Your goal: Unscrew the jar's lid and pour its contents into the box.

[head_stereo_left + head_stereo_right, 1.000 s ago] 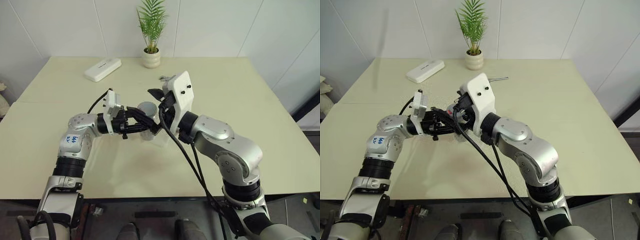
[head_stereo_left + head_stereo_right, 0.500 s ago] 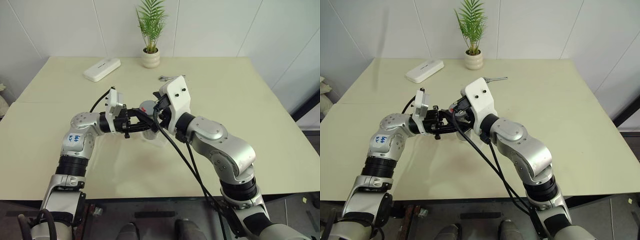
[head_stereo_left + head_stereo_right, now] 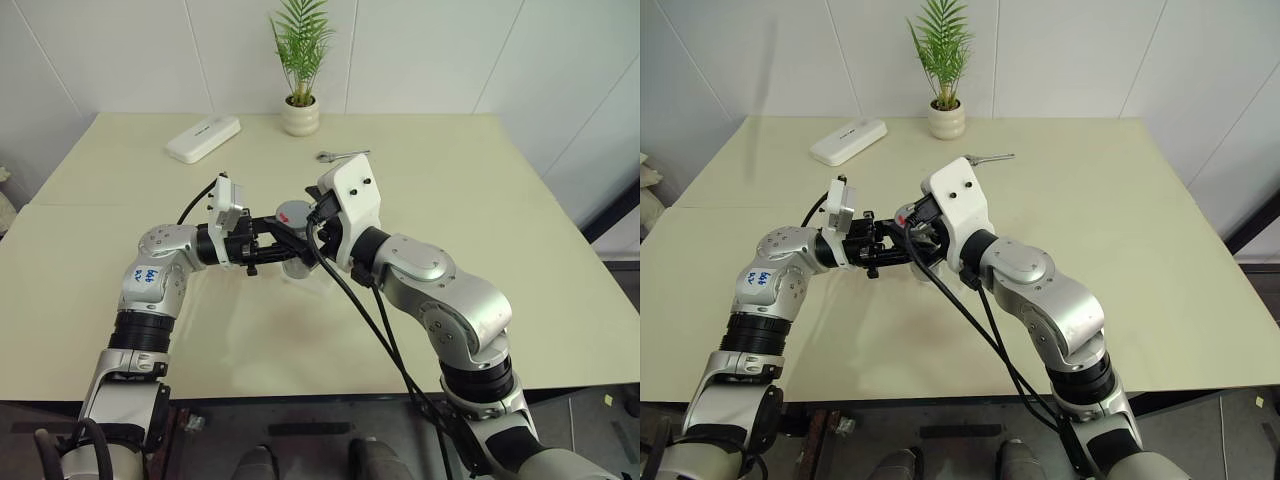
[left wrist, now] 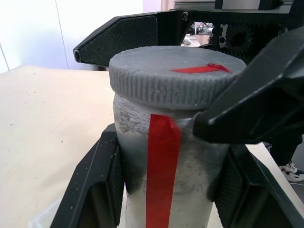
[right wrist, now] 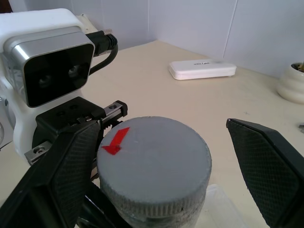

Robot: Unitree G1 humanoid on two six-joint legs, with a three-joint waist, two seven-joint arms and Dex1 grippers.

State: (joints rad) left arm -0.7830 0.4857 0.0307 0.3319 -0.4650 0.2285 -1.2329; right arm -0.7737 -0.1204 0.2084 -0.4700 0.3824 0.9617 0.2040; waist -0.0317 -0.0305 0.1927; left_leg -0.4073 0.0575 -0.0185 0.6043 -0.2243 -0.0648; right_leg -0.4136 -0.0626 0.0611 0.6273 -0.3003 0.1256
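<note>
The silvery-grey jar (image 4: 190, 175), with a red stripe down its side, is held upright above the table with my left gripper (image 4: 166, 152) shut on its body. The grey lid (image 5: 156, 156), with a red mark on top, sits on the jar. My right gripper (image 5: 161, 133) is open and straddles the lid, one finger (image 5: 66, 175) close beside its rim and the other finger (image 5: 266, 166) well apart from it. The clear box (image 3: 318, 279) lies on the table just under the jar. The contents are hidden inside the jar.
A white oblong device (image 3: 204, 138) lies at the back left of the table (image 3: 480, 200). A white plant pot (image 3: 301, 116) stands at the back centre. A metal wrench (image 3: 342, 154) lies behind my right wrist. Cables hang from the right arm.
My right wrist has turned slightly at the lid, and the wrench behind it now shows. The left gripper keeps its hold on the jar. The head view has shifted a little.
</note>
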